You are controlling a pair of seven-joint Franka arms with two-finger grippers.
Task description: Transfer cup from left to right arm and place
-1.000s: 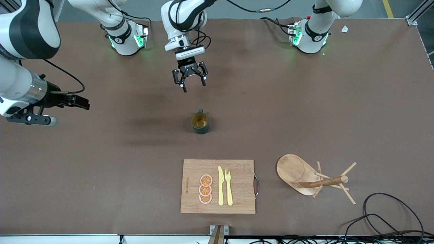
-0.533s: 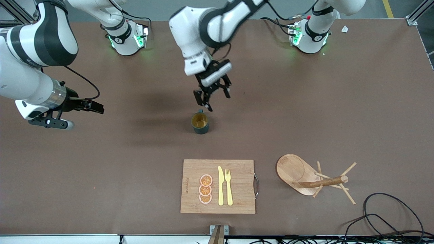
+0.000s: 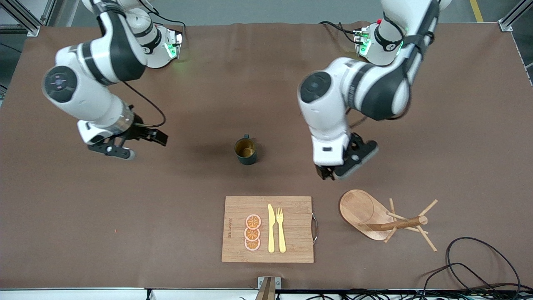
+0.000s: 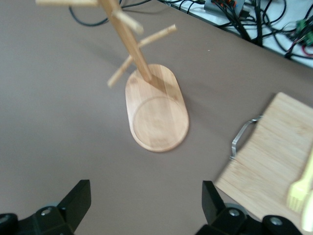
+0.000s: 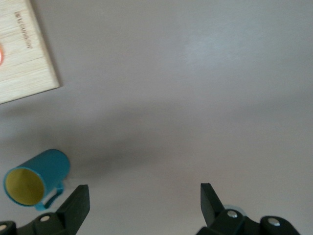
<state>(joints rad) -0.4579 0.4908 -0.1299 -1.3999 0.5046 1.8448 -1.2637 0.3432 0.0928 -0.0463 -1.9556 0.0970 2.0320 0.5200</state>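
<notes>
The cup (image 3: pixel 245 151), a dark teal mug with a yellowish inside, stands upright and alone mid-table; the right wrist view shows the cup (image 5: pixel 36 178) too. My left gripper (image 3: pixel 330 171) hangs over bare table between the cup and the wooden peg rack (image 3: pixel 377 216), toward the left arm's end. Its jaws are open and empty in the left wrist view, where the left gripper (image 4: pixel 145 205) faces the rack (image 4: pixel 156 105). My right gripper (image 3: pixel 143 146) hovers beside the cup toward the right arm's end. In its own view the right gripper (image 5: pixel 144 205) is open and holds nothing.
A wooden cutting board (image 3: pixel 291 216) with a yellow knife (image 3: pixel 271 228), a fork (image 3: pixel 281 229) and orange slices (image 3: pixel 252 232) lies nearer the front camera than the cup. Black cables (image 3: pixel 479 266) loop at the table's near corner by the rack.
The left arm swung from above the cup toward the left arm's end and now hangs near the rack. The right gripper moved in toward the cup. The cup stayed put.
</notes>
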